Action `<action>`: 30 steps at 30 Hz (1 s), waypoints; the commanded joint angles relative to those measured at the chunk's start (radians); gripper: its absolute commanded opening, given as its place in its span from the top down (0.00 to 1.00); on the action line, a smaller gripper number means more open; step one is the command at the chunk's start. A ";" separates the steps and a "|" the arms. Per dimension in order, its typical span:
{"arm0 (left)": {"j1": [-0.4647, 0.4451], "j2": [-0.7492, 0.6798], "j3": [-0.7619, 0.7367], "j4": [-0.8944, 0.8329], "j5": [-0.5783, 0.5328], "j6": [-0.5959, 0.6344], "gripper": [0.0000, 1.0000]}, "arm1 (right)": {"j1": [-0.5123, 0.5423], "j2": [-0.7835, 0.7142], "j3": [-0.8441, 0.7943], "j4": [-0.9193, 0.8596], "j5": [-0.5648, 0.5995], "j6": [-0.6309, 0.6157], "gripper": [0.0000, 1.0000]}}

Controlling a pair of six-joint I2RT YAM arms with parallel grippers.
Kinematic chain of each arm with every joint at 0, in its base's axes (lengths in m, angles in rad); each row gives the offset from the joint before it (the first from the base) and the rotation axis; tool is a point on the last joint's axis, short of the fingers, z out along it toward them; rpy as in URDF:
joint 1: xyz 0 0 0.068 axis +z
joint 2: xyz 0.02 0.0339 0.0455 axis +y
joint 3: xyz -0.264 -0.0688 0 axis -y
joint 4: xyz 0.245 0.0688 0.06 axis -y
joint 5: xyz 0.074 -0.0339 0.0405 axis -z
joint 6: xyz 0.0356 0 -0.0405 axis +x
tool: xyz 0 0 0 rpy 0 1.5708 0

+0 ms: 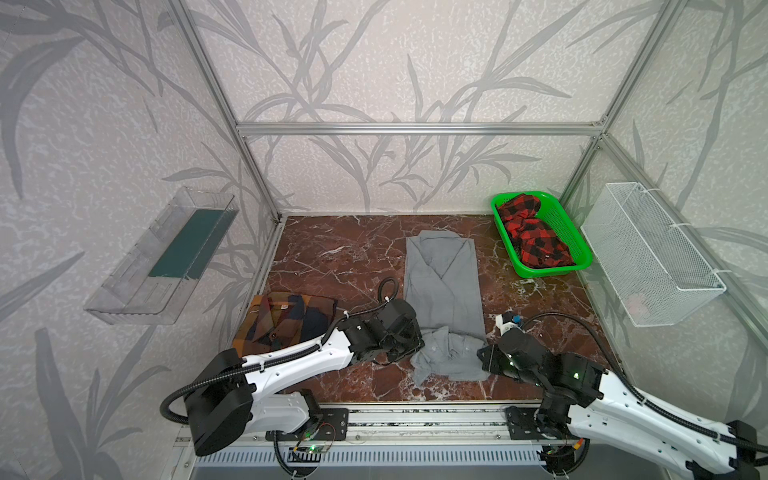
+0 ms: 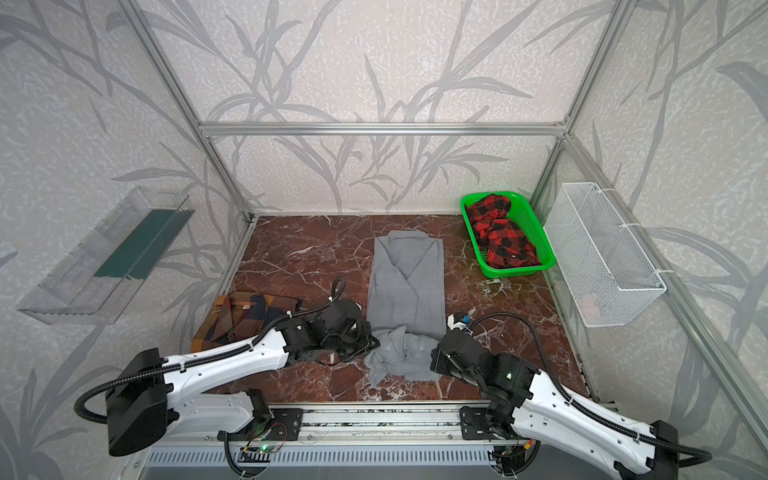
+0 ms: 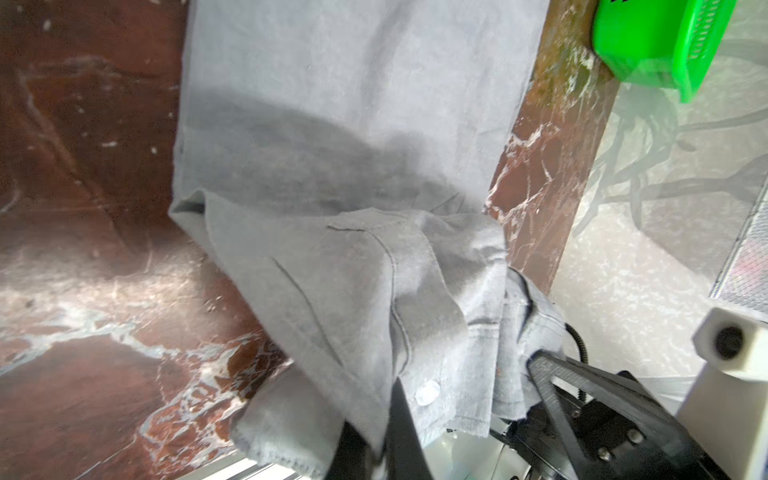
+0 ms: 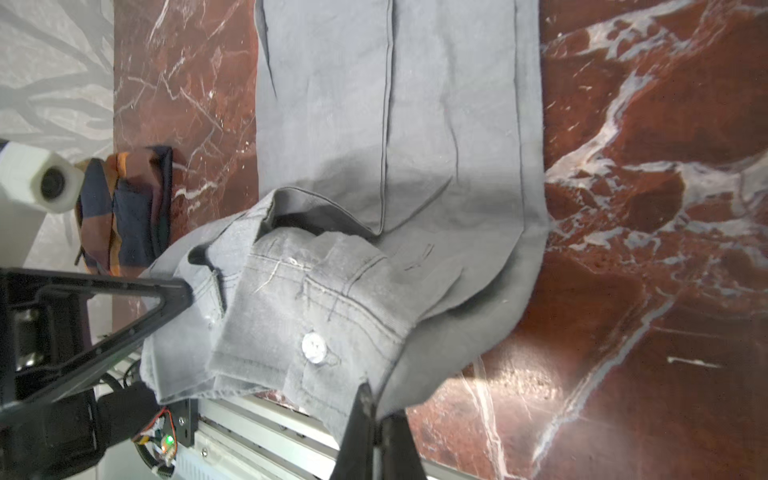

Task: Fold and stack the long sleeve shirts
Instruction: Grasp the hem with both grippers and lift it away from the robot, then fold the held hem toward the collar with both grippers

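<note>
The grey long sleeve shirt (image 1: 442,286) (image 2: 405,282) lies lengthwise mid-table, collar far, sleeves folded in. Its near end is lifted and bunched, with the buttoned cuffs (image 4: 313,347) on top. My left gripper (image 1: 417,345) (image 2: 372,343) (image 3: 382,419) is shut on the near left corner of the grey cloth (image 3: 353,124). My right gripper (image 1: 482,357) (image 2: 434,355) (image 4: 376,405) is shut on the near right corner (image 4: 395,124). The orange, brown and navy checked shirt (image 1: 286,320) (image 2: 241,316) (image 4: 124,208) lies folded at the near left, partly hidden by my left arm.
A green basket (image 1: 548,272) (image 2: 513,272) (image 3: 648,45) holding red-and-black checked cloth stands at the far right. A white wire basket (image 1: 652,253) hangs on the right wall, a clear tray (image 1: 162,257) on the left wall. A metal rail (image 1: 415,419) runs along the front edge.
</note>
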 commanded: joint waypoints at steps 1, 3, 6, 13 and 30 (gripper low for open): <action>0.032 0.013 0.044 0.033 0.015 -0.027 1.00 | -0.084 0.035 0.043 0.082 -0.120 -0.082 1.00; 0.057 0.027 0.064 0.032 0.018 -0.024 1.00 | -0.132 0.075 0.063 0.100 -0.160 -0.111 1.00; 0.088 0.062 0.103 0.008 0.036 -0.007 1.00 | -0.184 0.120 0.071 0.140 -0.211 -0.137 1.00; 0.157 0.118 0.125 0.033 0.083 -0.005 1.00 | -0.284 0.188 0.086 0.200 -0.297 -0.179 1.00; 0.264 0.236 0.202 0.037 0.157 0.052 1.00 | -0.454 0.371 0.135 0.313 -0.418 -0.250 1.00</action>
